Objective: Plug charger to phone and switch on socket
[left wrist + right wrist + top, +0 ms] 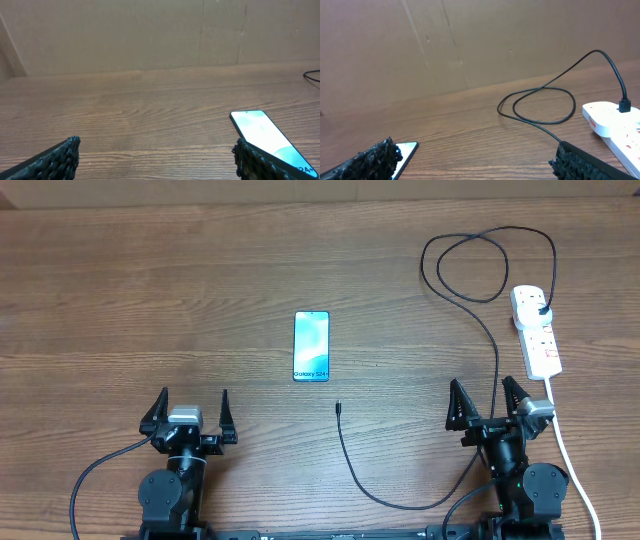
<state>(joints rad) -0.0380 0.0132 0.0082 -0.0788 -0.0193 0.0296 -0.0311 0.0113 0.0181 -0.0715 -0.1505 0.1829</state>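
Observation:
The phone (311, 346) lies flat mid-table, screen lit light blue, "Galaxy" text at its near end. It also shows in the left wrist view (265, 135) and at the lower left of the right wrist view (406, 154). The charger cable (489, 330) loops at the back right; its plug (541, 310) sits in the white socket strip (537, 332), and its connector tip (339, 409) lies loose in front of the phone. My left gripper (189, 412) is open and empty near the front left. My right gripper (488, 402) is open and empty, front right, just left of the strip.
The strip's thick white cord (572, 460) runs down the right edge past my right arm. The black cable curves under the right arm near the front edge (400, 502). A brown cardboard wall (150, 35) stands behind the table.

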